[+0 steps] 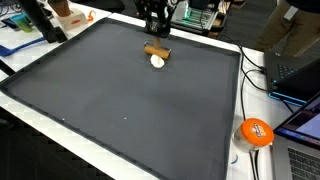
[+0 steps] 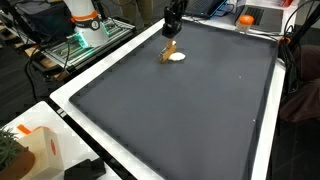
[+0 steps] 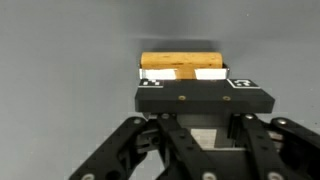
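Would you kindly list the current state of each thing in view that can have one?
gripper: shut on the wooden cylinder's handle, low over the mat.
wooden cylinder: on its side, hanging by its handle from the gripper's fingers.
white round piece: resting on the mat beside the cylinder; whether they touch cannot be told.
dark mat: spread flat on the table.
orange-lidded jar: standing off the mat, on the table edge.

Dark grey mat [image 1: 130, 100] on white table [image 2: 90, 120], cluttered desks around
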You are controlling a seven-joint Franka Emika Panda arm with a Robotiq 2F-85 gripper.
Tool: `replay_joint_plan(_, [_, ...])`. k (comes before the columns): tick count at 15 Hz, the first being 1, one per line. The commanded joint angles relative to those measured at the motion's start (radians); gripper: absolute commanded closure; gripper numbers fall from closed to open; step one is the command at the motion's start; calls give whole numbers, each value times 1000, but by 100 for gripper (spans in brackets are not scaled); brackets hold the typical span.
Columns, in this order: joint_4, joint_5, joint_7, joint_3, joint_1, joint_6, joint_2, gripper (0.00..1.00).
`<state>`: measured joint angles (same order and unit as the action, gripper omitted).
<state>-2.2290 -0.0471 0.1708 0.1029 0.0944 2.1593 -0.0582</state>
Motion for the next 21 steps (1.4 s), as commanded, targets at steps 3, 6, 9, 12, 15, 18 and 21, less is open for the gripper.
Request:
replay_joint_plan(3, [85, -62, 7, 16, 33, 43, -36, 78])
replay_joint_plan(6, [133, -57, -10, 22, 41, 28, -73, 78])
replay_joint_plan(9, [184, -28, -28, 25, 43, 55, -137, 78])
replay_joint_plan(12, [216, -19, -26, 16, 39, 50, -184, 78])
replay_joint_plan(15, [202, 18, -35, 9, 25, 13, -156, 78])
replay_joint_plan(18, [158, 62, -63, 5, 12, -30, -109, 78])
replay_joint_plan(21, [125, 99, -75, -4, -3, -44, -78, 78])
